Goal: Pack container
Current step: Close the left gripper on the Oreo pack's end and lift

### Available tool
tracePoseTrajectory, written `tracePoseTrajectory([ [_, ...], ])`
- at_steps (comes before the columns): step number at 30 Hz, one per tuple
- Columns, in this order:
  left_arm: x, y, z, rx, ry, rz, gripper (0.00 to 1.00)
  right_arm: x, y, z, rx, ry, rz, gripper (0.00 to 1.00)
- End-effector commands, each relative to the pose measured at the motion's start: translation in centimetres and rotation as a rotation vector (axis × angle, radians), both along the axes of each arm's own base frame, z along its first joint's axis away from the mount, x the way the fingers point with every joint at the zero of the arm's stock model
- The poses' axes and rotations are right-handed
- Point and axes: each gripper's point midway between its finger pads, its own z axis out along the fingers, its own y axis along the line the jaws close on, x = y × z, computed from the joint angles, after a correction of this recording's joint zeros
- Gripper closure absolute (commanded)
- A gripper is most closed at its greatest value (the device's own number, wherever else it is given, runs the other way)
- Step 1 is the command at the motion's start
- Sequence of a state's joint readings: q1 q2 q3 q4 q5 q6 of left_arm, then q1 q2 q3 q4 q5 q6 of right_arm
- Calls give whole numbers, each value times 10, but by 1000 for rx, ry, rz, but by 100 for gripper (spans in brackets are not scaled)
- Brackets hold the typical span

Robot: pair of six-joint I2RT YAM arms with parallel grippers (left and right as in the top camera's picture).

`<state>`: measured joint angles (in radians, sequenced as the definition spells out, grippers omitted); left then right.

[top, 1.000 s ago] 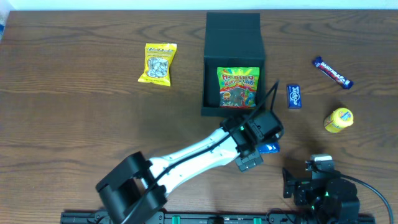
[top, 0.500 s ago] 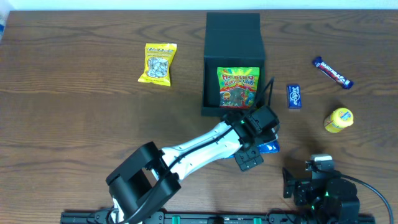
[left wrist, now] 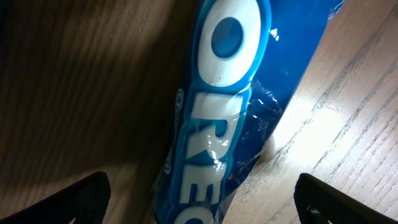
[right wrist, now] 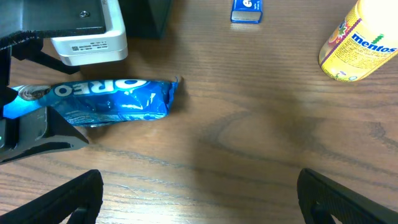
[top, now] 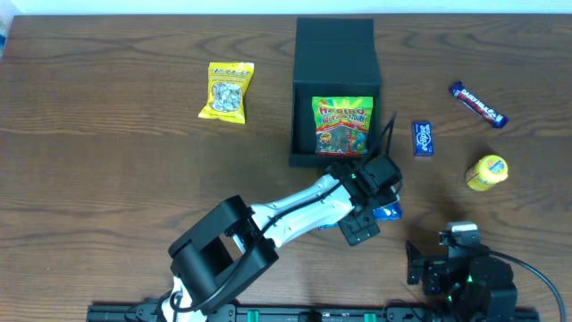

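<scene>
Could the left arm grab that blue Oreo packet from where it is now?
Probably yes: its open fingers sit on either side of the Oreo packet, which lies on the table with nothing covering it.

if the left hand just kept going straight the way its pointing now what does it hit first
Most likely the blue Oreo packet, lying on the table centred between the left hand's open fingers; how close is hard to judge.

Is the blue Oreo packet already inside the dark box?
No, the Oreo packet lies on the table, outside the container.
</scene>
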<state>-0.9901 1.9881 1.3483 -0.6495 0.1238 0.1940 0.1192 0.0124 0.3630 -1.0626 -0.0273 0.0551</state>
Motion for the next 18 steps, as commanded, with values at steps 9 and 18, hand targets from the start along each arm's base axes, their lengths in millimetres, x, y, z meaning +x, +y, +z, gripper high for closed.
tracePoseTrajectory([
  [9,6,8,-10,46,-19,73,9,-1,-1,-3,-7,7,1,1],
  [18,9,7,-9,47,-42,114,23,-1,-1,-3,-7,7,1,1],
])
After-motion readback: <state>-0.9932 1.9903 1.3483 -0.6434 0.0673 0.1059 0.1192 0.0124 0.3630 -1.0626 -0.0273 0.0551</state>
